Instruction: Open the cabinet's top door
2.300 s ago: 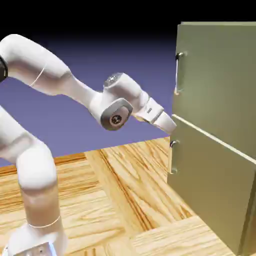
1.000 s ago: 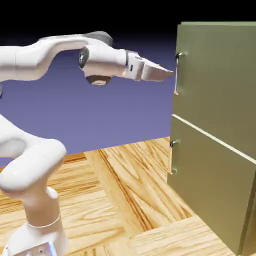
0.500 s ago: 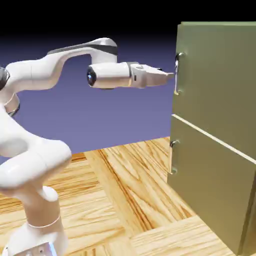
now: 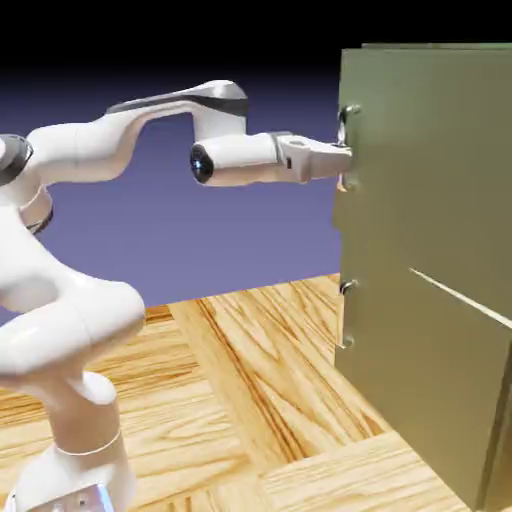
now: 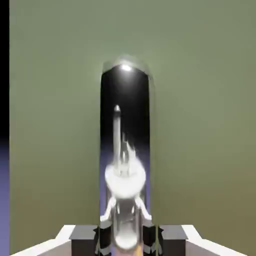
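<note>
Gripper closing on the top handle as the top door starts standing ajar

I'm watching the white arm (image 4: 75, 315) reaching across the exterior view, its left side running out of the picture. Its gripper (image 4: 346, 161) is sitting farther right than half a second ago, and its jaws are now clamping the top handle (image 4: 344, 125). In the hand view I'm seeing the fingertips (image 5: 172, 241) flanking the bar at the bottom edge. The handle's shiny face is mirroring black, blue and white shapes, so I'm struggling to make out exactly where metal is meeting pads.

Behind the handle, the top door (image 4: 430, 160) of the olive-green cabinet is changing: its handle edge is now jutting farther left than before, and the pale seam (image 4: 460, 294) below it is showing only its right-hand part. The door is hiding the rest. The lower door (image 4: 425, 375) is staying put, its handle (image 4: 346, 315) hanging free. The cabinet is running off the right edge. Beyond, the wood-patterned surface (image 4: 240, 400) is stretching back to the blue-violet backdrop (image 4: 240, 250), which is darkening to black above.
</note>
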